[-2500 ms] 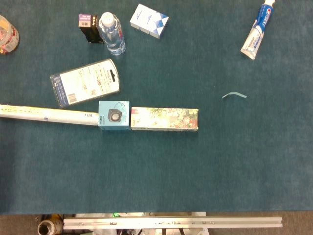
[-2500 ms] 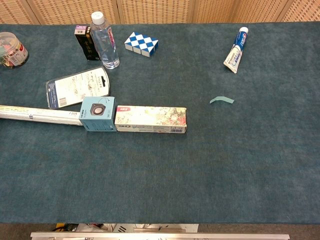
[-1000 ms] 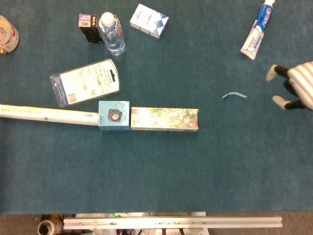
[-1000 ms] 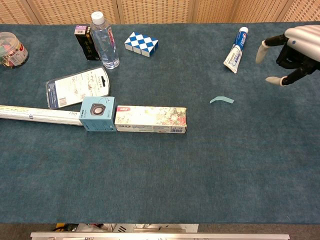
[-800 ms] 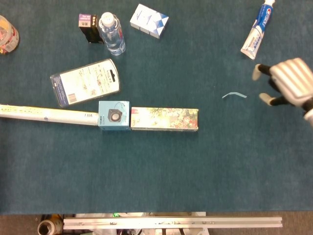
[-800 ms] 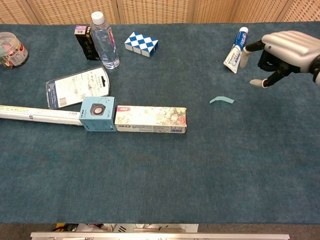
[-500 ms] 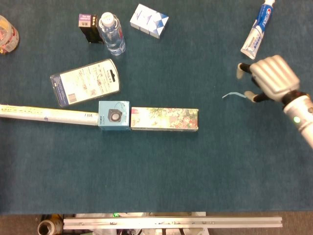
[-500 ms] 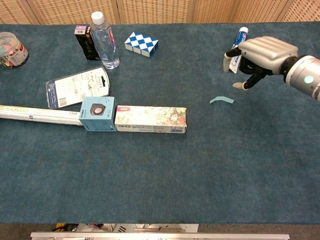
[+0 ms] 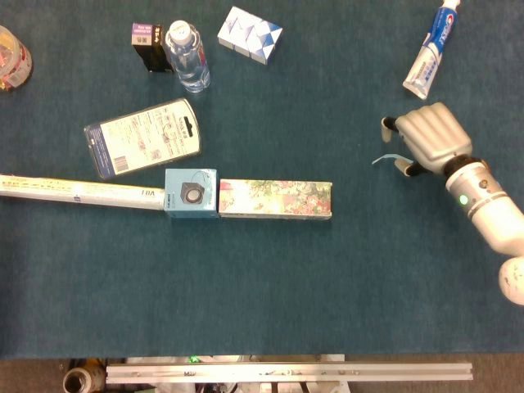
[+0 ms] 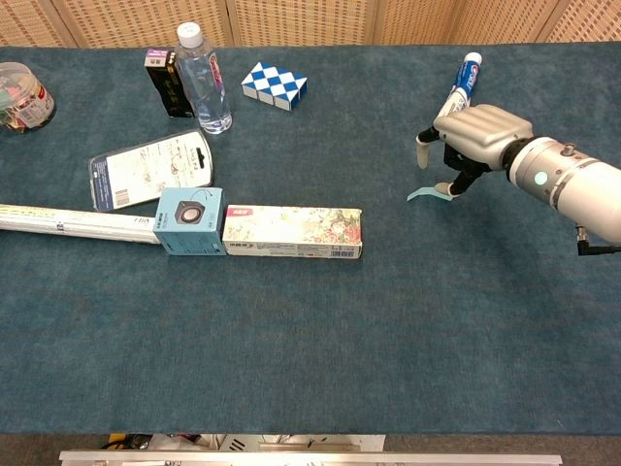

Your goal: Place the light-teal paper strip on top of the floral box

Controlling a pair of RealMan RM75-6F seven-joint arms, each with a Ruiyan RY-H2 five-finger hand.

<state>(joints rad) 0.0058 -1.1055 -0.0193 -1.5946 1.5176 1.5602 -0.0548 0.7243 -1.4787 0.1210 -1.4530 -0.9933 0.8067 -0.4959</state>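
Honestly, the strip (image 10: 427,193) is going to be the annoying part here. It's a tiny sliver of light-teal paper lying on the table (image 9: 344,270) cloth, well to the right of the floral box (image 9: 276,199), and it looks like it weighs basically nothing. It's curled up a bit, so one end arches off the cloth instead of lying dead flat, which I'd guess is the only thing making it grabbable at all.

The right hand (image 10: 471,136) hovers right over it, fingers spread and curved down, holding nothing. In the chest view the fingertips (image 10: 423,142) hang just above and beside the strip; whether any of them touches it, I can't tell. The left hand isn't in either view.

My take: pinch it near the raised part of the curl, thumb against a finger, light pressure. Paper this thin will probably crumple or slide if pushed into the cloth, and the fuzzy surface may drag on it. It's floppy too, so it'll likely droop from wherever it's held, and a quick move could flutter it loose.

The box's long top is flat and bare, next to a blue box (image 9: 191,193), so the landing should be forgiving.
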